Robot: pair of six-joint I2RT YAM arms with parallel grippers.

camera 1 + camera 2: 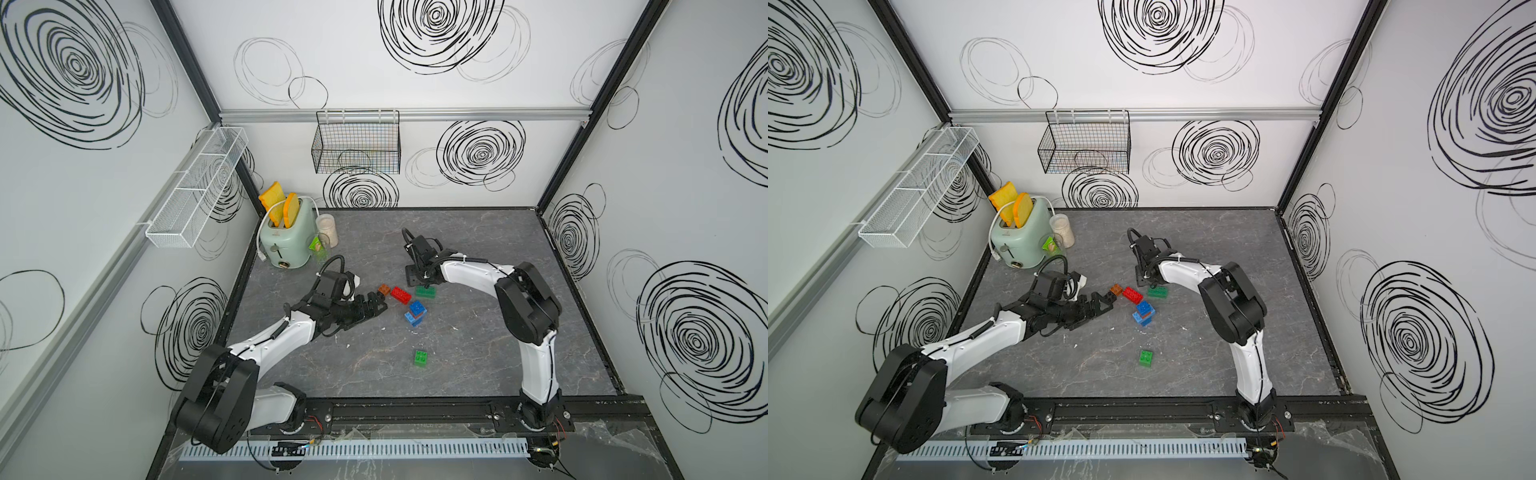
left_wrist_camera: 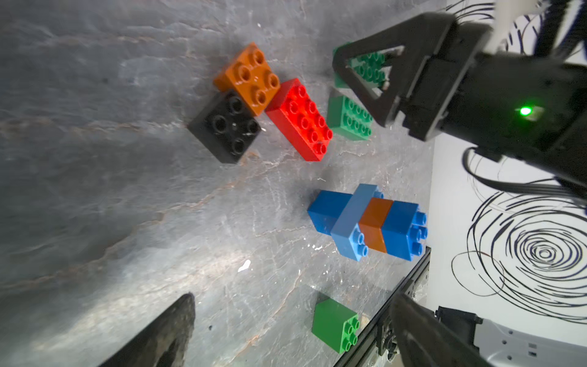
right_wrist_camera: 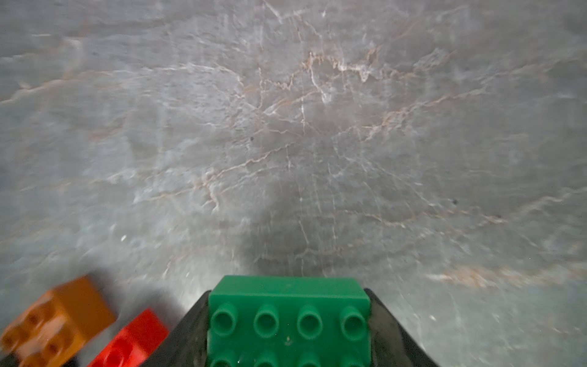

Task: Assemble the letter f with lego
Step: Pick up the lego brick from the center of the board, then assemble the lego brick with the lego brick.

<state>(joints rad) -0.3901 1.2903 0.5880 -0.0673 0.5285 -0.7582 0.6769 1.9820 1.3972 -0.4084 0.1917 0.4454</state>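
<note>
The left gripper [image 1: 381, 302] hangs wide open beside the square black studded plastic brick [image 2: 225, 127], seemingly poised to pick. Right of the oblong red brick [image 1: 400, 294], the right gripper [image 3: 287, 294] clamps 1 dark green oblong brick [image 1: 427, 291], probably for lifting onto the blue-and-orange stack [image 1: 415, 312] nearby.

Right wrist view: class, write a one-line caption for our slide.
Right end effector clasps a dark green brick, grey table beyond; orange brick and red brick alongside.
</note>
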